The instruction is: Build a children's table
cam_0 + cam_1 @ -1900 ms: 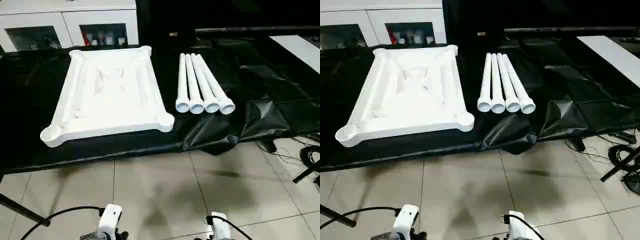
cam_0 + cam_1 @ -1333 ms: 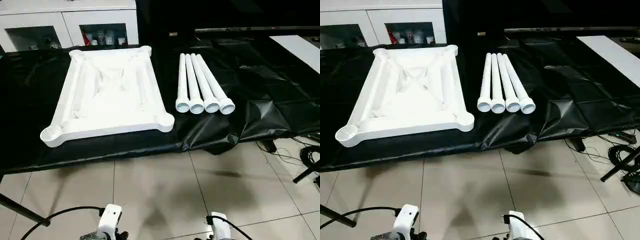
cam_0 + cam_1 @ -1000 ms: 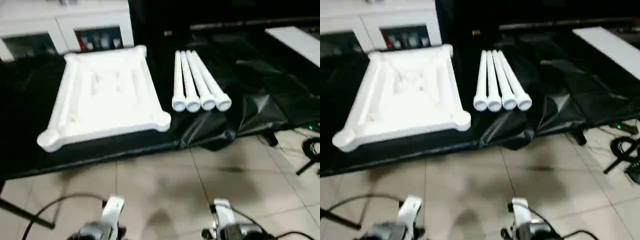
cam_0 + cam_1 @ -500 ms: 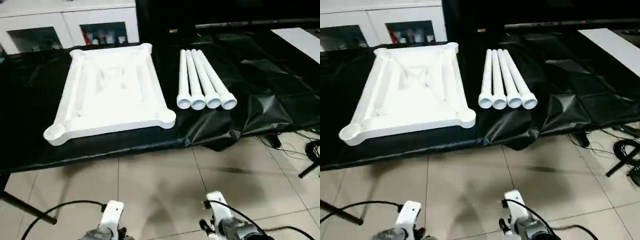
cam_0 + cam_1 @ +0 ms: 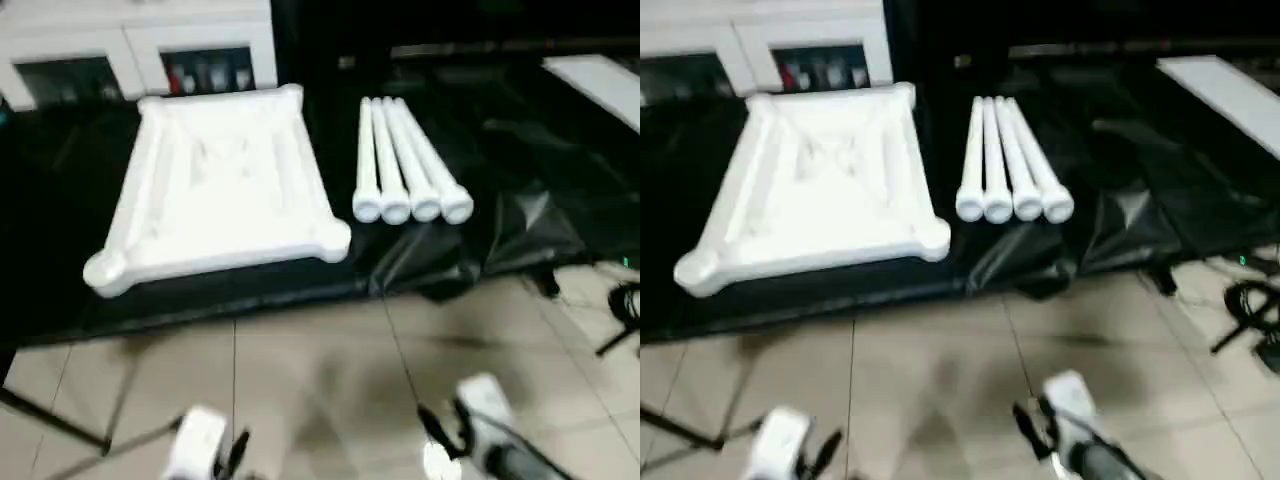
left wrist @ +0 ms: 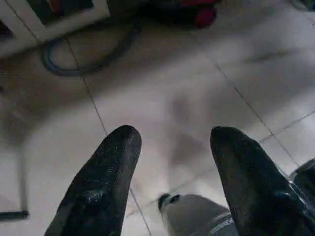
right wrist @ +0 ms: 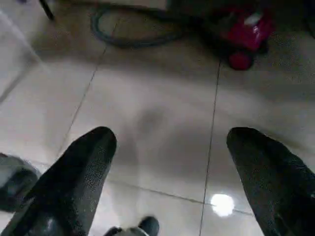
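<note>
Left gripper [image 6: 170, 142] and right gripper [image 7: 170, 142] both spread apart, holding nothing, low over floor tiles [image 7: 147, 118]. Well ahead of both, on black sheet [image 5: 520, 200]: tabletop [image 5: 220, 190] underside up, four legs [image 5: 405, 165] just beside it, lined together.

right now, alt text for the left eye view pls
A white plastic rectangular tabletop lies ribbed underside up on a black-covered surface, with four white tubular legs side by side to its right. Beige tiled floor in front, white glass-door cabinet behind.
</note>
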